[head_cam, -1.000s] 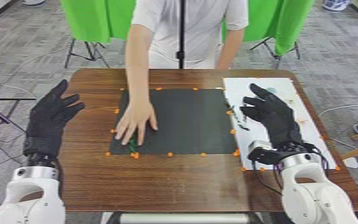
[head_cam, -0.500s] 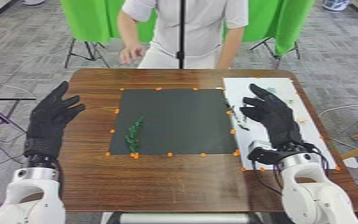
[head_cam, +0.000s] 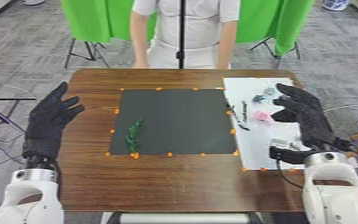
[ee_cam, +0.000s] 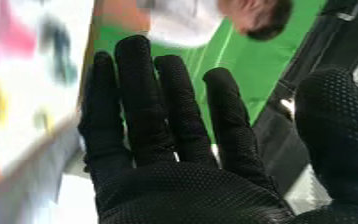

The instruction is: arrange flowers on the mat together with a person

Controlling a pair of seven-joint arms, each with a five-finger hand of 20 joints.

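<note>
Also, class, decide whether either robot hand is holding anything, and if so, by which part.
Nothing is held: the left hand is empty, and so is the right hand. The green sprig lies on the mat.

On the brown wooden tabletop (head_cam: 175,182), the black rectangular mat (head_cam: 184,117) lies left of the long white sheet (head_cam: 257,142); the slender green leafy sprig (head_cam: 132,136) lies on the mat's near-left part, the pink round flower (head_cam: 262,117) on the sheet.

Beyond the brown table (head_cam: 175,182), green cloth (head_cam: 85,22) is hung on either side of a black pole (head_cam: 182,30) at the head view's top, a blue-and-white pot (head_cam: 335,4) is seen at upper right, and cables (head_cam: 344,106) are strewn over grey floor (head_cam: 33,55) at left and right.
</note>
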